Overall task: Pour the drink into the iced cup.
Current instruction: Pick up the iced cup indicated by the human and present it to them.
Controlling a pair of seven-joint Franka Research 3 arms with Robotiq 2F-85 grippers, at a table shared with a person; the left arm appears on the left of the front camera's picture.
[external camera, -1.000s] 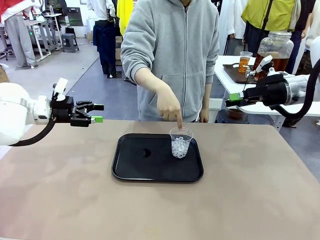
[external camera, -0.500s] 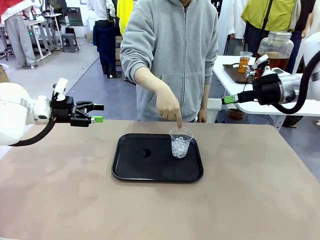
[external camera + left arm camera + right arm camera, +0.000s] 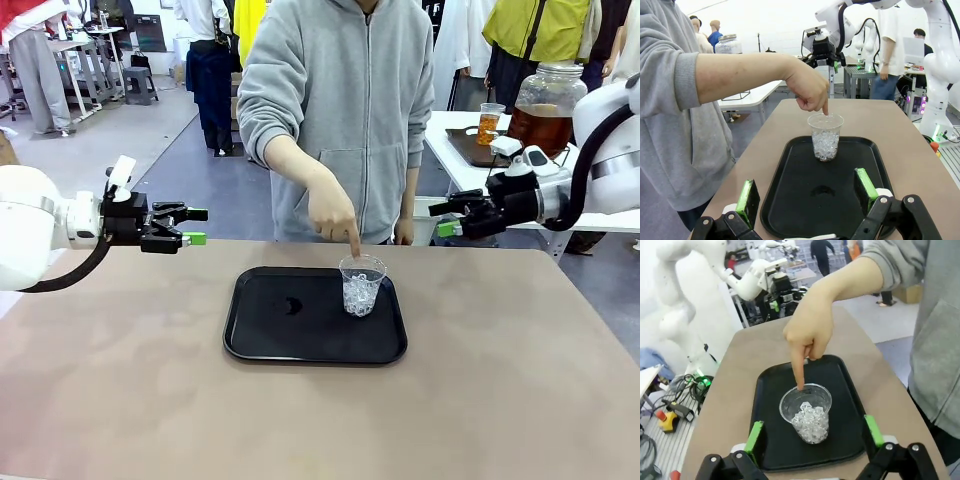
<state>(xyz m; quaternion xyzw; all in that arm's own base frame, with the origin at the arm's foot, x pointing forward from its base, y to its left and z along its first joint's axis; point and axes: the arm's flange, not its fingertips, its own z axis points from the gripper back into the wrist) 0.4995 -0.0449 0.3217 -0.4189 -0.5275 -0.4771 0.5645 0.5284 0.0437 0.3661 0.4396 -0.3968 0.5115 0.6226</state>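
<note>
From the front, a person's hand [image 3: 335,215] points into the iced cup [image 3: 362,285] on the black tray [image 3: 260,340], while the drink [image 3: 540,130] waits in its jar [image 3: 550,85] on the side table [image 3: 447,165], well apart. The left gripper [image 3: 195,226] and the right gripper [image 3: 442,218] hover empty. The left wrist view shows green pads [image 3: 747,196] spread wide, cup ahead; the right wrist view the same. I'd say step 1, taking the cup, isn't begun; it needs that finger clear.

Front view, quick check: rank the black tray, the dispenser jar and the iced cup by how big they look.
1. black tray
2. dispenser jar, though it stands farther off, so it looks smaller than it would up close
3. iced cup
</note>
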